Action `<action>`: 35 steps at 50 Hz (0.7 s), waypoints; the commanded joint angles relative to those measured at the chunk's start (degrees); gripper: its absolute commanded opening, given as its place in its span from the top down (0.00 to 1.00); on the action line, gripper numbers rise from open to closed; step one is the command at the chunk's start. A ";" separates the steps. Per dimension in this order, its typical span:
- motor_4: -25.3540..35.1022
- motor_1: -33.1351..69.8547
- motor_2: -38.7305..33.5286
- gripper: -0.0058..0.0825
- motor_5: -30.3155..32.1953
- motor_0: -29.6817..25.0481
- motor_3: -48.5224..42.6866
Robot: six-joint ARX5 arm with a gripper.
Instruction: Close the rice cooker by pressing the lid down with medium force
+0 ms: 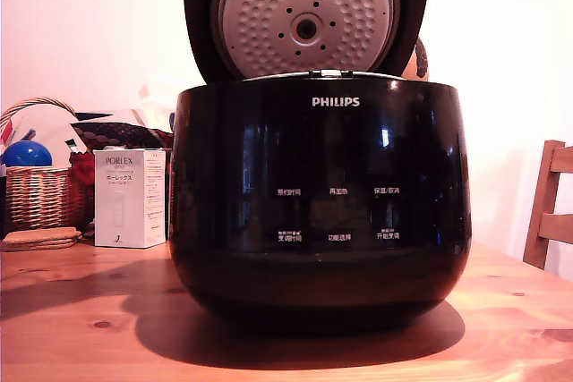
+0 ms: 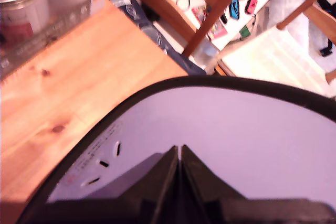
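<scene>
1. Rice cooker [image 1: 320,212] sitting mid-surface [image 1: 72,328], lid [image 1: 304,15] standing raised, dimpled disc facing forward.
2. Hand [image 2: 179,153] hovering against lid's outer face [image 2: 236,140], fingers pressed together, holding nothing.

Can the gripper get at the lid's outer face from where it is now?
Probably yes. In the wrist view the gripper, fingers together, sits right over the lid's glossy outer face with nothing between them; the lid stands open.

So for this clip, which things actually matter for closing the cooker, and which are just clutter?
Part of the job:
- rice cooker
- its lid, standing open
- gripper, fingers together, over the lid's outer face

Just lying about:
- white Porlex box
- wicker basket
- blue ball
- wooden chair
- wooden table
</scene>
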 commanded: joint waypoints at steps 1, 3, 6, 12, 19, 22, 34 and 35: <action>-0.59 -2.82 -4.74 0.96 -0.85 -0.44 2.14; -0.59 -4.15 -7.54 0.96 -1.09 -0.44 3.80; -0.92 -6.47 -11.89 0.96 -1.75 -0.42 6.51; -2.80 -10.56 -19.67 0.96 -2.62 -0.42 11.19; -4.20 -14.14 -26.53 0.96 -3.93 -0.70 15.41; -5.18 -15.26 -28.94 0.96 -4.15 -1.03 17.22; -7.26 -18.51 -36.33 0.96 -4.48 -1.62 23.61; -7.76 -18.88 -36.92 0.96 -4.48 -1.66 24.48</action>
